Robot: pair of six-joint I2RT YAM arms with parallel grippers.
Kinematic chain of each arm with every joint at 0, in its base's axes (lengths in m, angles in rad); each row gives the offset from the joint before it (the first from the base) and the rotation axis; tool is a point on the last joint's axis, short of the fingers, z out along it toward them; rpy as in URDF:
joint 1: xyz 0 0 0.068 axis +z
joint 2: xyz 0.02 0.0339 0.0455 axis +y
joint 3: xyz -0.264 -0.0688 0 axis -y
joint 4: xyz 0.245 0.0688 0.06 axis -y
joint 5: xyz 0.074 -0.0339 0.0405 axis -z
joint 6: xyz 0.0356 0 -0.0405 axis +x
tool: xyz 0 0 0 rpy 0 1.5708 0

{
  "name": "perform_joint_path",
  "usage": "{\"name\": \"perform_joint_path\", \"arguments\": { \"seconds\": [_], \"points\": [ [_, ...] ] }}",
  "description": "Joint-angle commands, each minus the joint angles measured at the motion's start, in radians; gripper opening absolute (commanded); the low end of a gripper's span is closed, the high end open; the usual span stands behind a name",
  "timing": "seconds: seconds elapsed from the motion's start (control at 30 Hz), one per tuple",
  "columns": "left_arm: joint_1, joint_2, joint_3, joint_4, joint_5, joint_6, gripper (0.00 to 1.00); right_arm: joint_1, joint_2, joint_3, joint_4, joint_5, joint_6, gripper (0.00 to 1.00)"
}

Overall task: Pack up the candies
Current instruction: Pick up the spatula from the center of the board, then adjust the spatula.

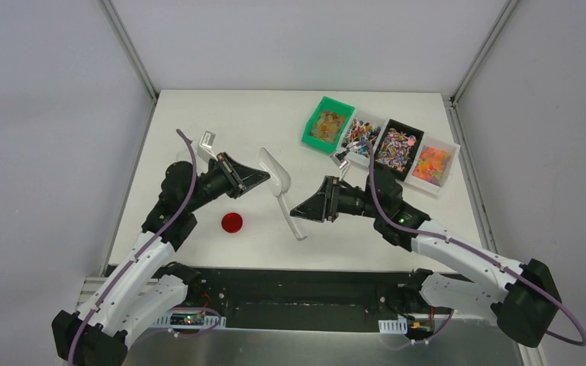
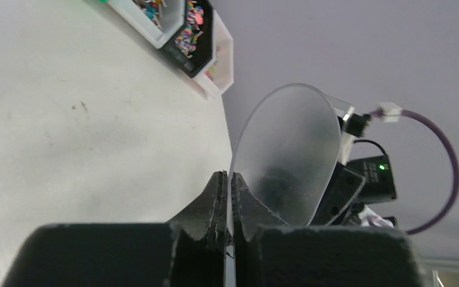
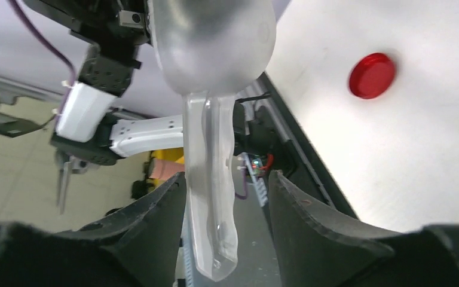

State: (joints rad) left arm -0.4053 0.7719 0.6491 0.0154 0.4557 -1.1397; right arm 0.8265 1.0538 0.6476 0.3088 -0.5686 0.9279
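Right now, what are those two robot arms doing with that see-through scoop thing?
The left claw is pinched shut on the rim of the clear plastic scoop, holding it up. The right claw is open, with its fingers on either side of the handle. The scoop looks empty. The candies sit in their bins at the far right, and a red lid lies on the table.
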Motion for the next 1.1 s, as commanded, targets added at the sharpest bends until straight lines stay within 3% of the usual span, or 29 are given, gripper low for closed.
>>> {"name": "perform_joint_path", "arguments": {
  "seconds": [0.0, 0.17, 0.33, 0.43, 0.77, 1.07],
  "points": [
    [-0.003, -0.007, 0.077, -0.128, -0.111, 0.08, 0.0, -0.012, -0.075, 0.08, -0.329, 0.124, -0.215, 0.57],
    [-0.003, 0.063, 0.193, -0.42, -0.265, 0.13, 0.0, 0.012, -0.065, 0.245, -0.677, 0.329, -0.384, 0.7],
    [-0.003, 0.206, 0.356, -0.705, -0.409, 0.175, 0.0, 0.217, 0.062, 0.495, -0.994, 0.754, -0.574, 0.74],
    [-0.003, 0.283, 0.428, -0.818, -0.45, 0.173, 0.0, 0.33, 0.157, 0.619, -1.078, 0.93, -0.655, 0.75],
    [-0.003, 0.339, 0.478, -0.945, -0.489, 0.107, 0.0, 0.593, 0.404, 0.744, -1.026, 1.232, -0.893, 0.8],
    [-0.003, 0.345, 0.464, -0.985, -0.408, 0.054, 0.0, 0.619, 0.531, 0.75, -0.897, 1.294, -0.992, 0.73]
  ]
}}
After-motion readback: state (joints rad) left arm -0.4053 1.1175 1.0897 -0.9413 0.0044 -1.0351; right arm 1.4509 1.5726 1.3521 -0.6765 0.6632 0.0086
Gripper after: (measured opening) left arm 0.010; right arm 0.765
